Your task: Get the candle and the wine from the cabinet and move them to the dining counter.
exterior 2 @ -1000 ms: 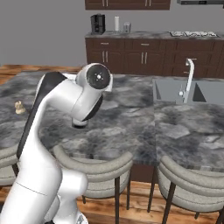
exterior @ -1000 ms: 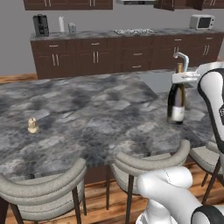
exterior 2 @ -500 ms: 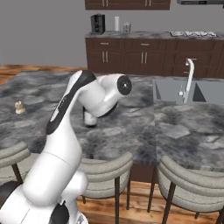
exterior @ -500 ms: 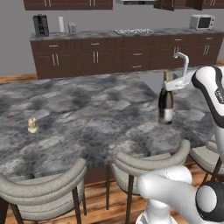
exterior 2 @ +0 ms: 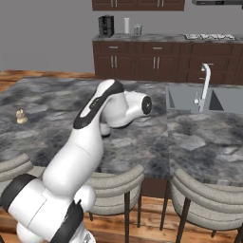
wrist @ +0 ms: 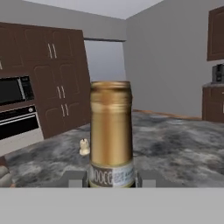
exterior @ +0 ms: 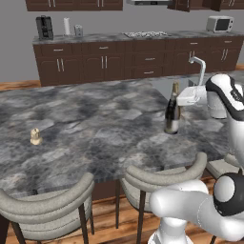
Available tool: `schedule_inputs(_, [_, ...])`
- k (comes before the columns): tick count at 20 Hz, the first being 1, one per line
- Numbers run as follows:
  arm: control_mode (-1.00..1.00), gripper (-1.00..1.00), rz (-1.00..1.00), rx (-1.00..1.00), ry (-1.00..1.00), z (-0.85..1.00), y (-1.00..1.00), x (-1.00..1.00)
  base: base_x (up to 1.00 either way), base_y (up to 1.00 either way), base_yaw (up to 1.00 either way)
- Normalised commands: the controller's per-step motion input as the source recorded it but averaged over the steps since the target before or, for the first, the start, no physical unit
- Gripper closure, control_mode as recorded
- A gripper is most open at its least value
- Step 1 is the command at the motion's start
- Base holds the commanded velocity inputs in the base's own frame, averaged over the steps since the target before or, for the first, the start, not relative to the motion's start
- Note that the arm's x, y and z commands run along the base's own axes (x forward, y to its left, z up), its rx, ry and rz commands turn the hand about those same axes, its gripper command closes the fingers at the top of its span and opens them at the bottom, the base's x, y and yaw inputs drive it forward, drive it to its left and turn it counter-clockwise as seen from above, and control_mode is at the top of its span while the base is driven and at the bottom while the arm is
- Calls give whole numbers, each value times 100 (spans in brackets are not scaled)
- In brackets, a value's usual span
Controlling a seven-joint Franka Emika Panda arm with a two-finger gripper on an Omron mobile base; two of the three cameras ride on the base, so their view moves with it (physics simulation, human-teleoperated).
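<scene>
Gripper (wrist: 112,180) clamped the bottle (exterior: 172,113) by its neck, base still above the counter (exterior: 95,124). Candle (exterior: 35,136) sat far left; placing and release remained.

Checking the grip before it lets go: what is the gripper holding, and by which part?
The gripper holds the wine by its gold-foil neck, just below the top, upright above the dining counter.
</scene>
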Motion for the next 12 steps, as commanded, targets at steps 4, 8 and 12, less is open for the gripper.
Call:
schedule_inputs(4, [-100,100,3,2,-5,-33,0,33,0,0,0])
schedule_inputs(8, [-100,100,0,0,0,-27,0,32,0,0,0])
schedule_inputs(12, [-100,100,1,0,3,-28,1,39,0,0,0])
